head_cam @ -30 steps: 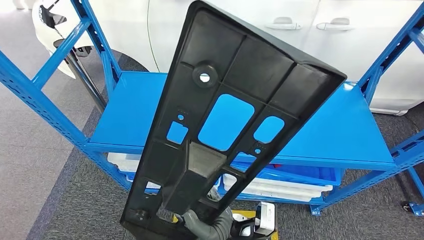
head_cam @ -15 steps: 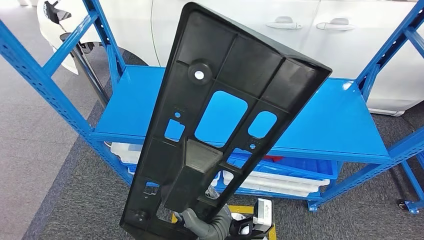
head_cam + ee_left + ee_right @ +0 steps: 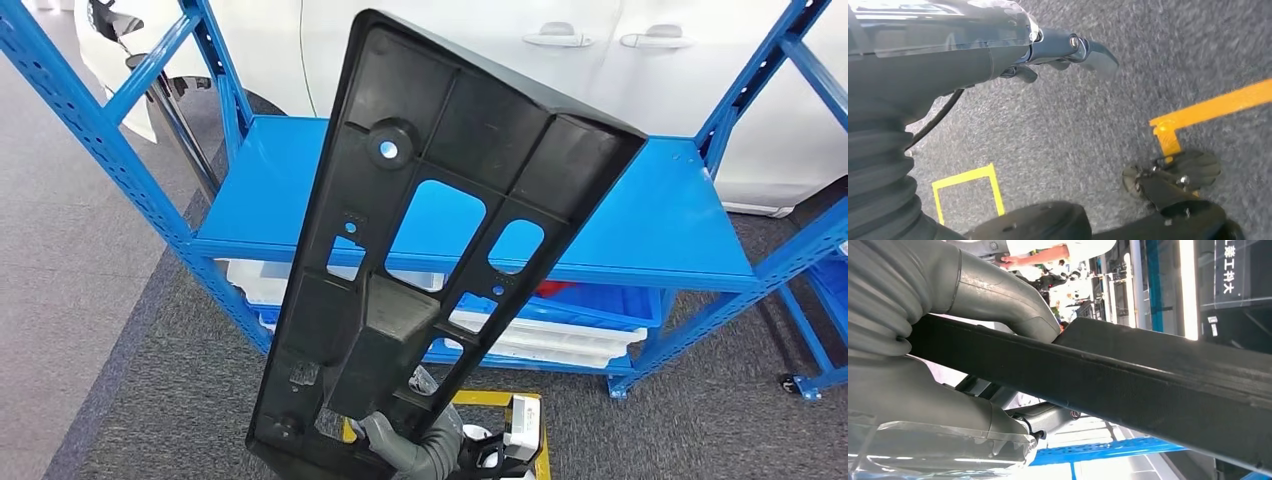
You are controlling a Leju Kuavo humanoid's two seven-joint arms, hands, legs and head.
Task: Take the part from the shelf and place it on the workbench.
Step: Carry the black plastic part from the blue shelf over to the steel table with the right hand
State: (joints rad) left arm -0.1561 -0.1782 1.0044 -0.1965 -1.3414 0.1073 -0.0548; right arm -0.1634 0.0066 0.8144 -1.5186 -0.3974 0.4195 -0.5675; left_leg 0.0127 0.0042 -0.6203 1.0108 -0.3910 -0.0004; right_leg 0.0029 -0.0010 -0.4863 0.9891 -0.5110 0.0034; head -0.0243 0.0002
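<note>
Presently, nearest the camera in the head view, the right hand (image 3: 405, 450) sits at the lower edge of the picture, its grey thumb wrapped onto the bottom end of the part (image 3: 440, 240). The right wrist view confirms the grip: the right hand (image 3: 973, 340) has its thumb over one face of the part's (image 3: 1148, 385) black edge and its darker fingers under the other face, so the part is clamped between them.

The part is a long black moulded panel with ribs, one round hole and several rounded cut-outs. It is held nearly upright, leaning to the right, clear of the shelf (image 3: 650, 220) and in front of it.

The left hand (image 3: 1068, 47) hangs over grey carpet (image 3: 1058, 130) marked with yellow tape lines (image 3: 968, 185); its fingers are curled loosely and hold nothing.

Beyond the part stands the blue steel shelf, its top deck bare where visible. On the lower level lie white trays (image 3: 560, 345) and a blue bin (image 3: 610, 303). Behind the shelf is a white car (image 3: 560, 50), with two door handles showing.
</note>
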